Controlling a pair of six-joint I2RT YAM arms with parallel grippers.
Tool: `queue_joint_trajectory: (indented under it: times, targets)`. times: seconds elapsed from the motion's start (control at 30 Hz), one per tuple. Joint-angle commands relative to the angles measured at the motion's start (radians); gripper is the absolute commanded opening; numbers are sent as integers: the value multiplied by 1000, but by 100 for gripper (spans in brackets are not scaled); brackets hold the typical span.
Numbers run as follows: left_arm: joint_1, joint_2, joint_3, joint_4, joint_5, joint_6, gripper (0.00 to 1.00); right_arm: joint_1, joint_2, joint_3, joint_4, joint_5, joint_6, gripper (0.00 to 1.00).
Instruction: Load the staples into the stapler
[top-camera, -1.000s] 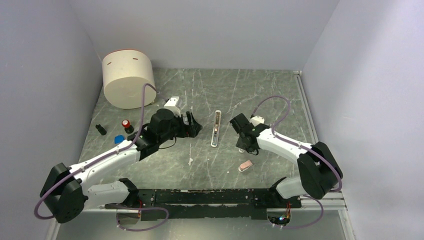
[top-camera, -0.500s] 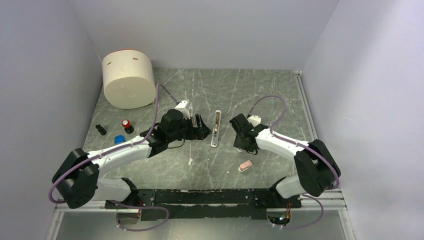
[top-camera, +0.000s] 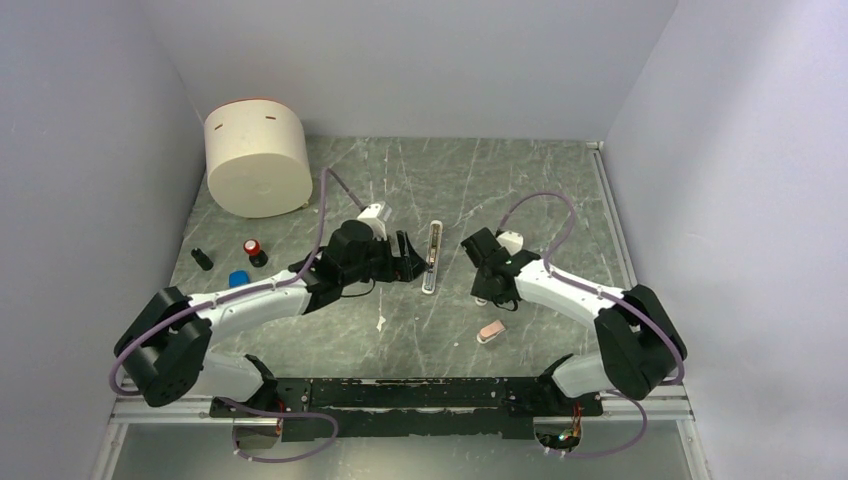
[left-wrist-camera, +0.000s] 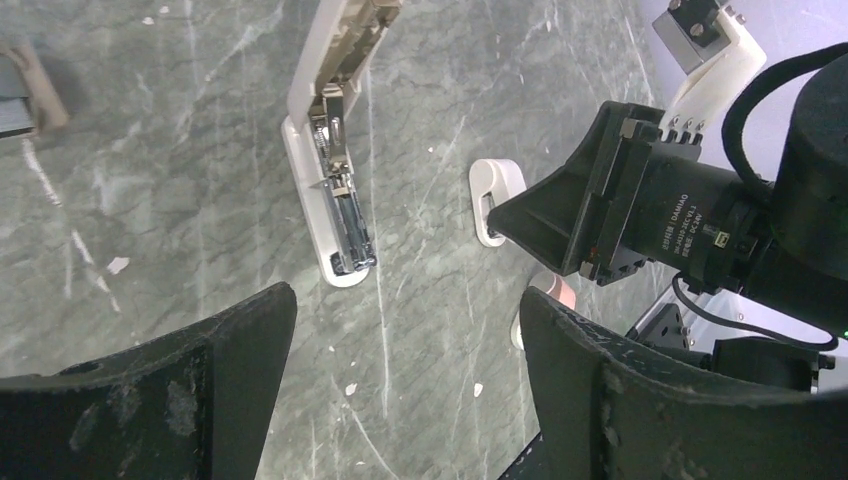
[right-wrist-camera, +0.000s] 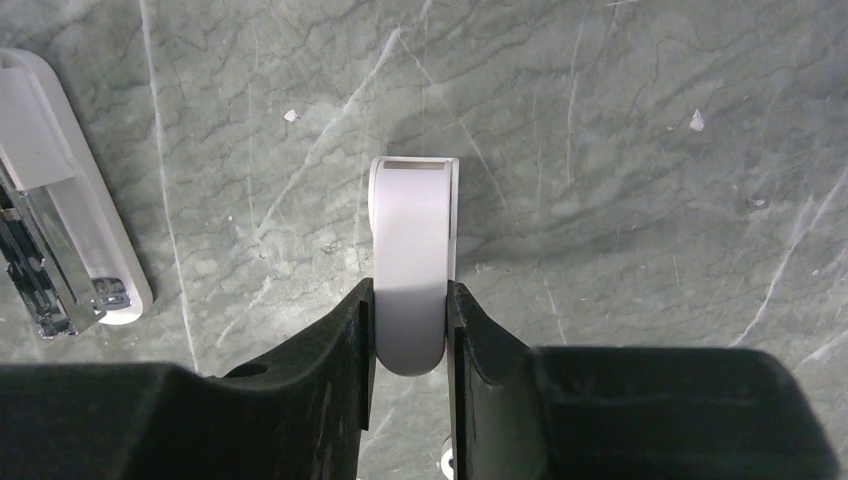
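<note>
Closely beside stapler (left-wrist-camera: 335, 190), left claw (left-wrist-camera: 405, 305) gapes; right claw (right-wrist-camera: 410, 305) pinches white piece (right-wrist-camera: 412, 230).

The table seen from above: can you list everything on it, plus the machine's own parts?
stapler: one, white, opened, table centre.
white stub: one, white, pinched in right hand.
pink stub: one, pink, beside right arm.
round tub: one, cream, far left corner.
red-and-white box: one, left side.
black piece: one, black, left edge.
blue piece: one, blue, left side.
left hand: one, black, open, beside stapler.
right hand: one, black, shut on white stub.
</note>
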Motion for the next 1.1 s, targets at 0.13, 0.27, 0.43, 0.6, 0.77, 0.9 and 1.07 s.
queue_joint_trajectory:
  times: [0.13, 0.27, 0.43, 0.6, 0.77, 0.9, 1.07]
  targets:
    - [-71, 153, 57, 179, 130, -58, 71, -80, -68, -43, 94, -174, -13, 11]
    - [-111, 256, 80, 283, 174, -148, 64, -163, -102, -79, 145, -309, -45, 10]
    - [-145, 360, 139, 316, 168, -202, 55, -250, -165, -126, 182, -459, -66, 10]
    - [-178, 410, 161, 335, 63, -222, 47, -320, -222, -150, 180, -534, -76, 8]
    - [-185, 456, 194, 384, 37, -217, 49, -355, -291, -157, 163, -529, -73, 4]
    - [-196, 498, 200, 444, 68, -218, 52, -378, -313, -148, 157, -560, -71, 4]
    - [-197, 518, 206, 526, 93, -180, 53, -403, -340, -148, 161, -593, -67, 4]
